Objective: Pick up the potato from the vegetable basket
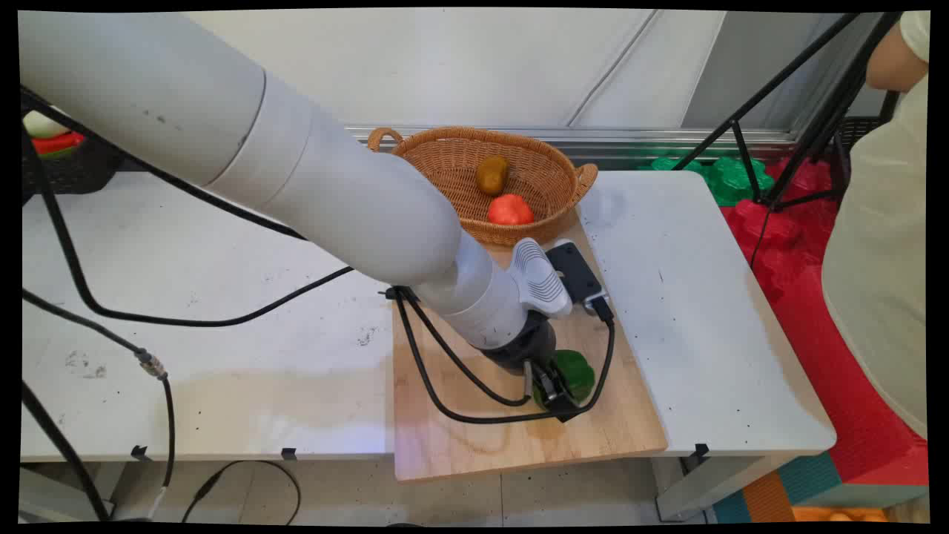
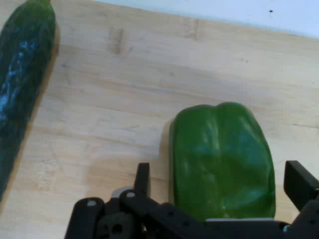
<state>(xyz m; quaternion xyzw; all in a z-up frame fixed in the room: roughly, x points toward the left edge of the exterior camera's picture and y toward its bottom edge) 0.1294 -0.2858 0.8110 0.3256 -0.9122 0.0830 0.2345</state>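
Glossy green bell pepper (image 2: 222, 159) is lying on its side on the wooden board, flanked by open fingers.

Green pepper (image 2: 222, 159) between jaws; cucumber (image 2: 22, 74) well aside; bare board (image 2: 124, 99) between.

- The main view looks from above the near side of the white table (image 1: 222, 386), facing down and across it to the pale wall (image 1: 445, 67) behind; it stands well back, taking in the whole tabletop and the red floor mats (image 1: 808, 297) to the right.
- The hand view sits on the arm's hand, looking down along the black two-finger gripper (image 2: 219, 184), very near the light wooden board (image 2: 124, 109).
- Both views share that board (image 1: 519, 437) and the glossy green bell pepper (image 1: 577, 373) (image 2: 222, 159) lying on it.
- The dark green cucumber (image 2: 22, 84) shows only in the hand view, along its left edge.
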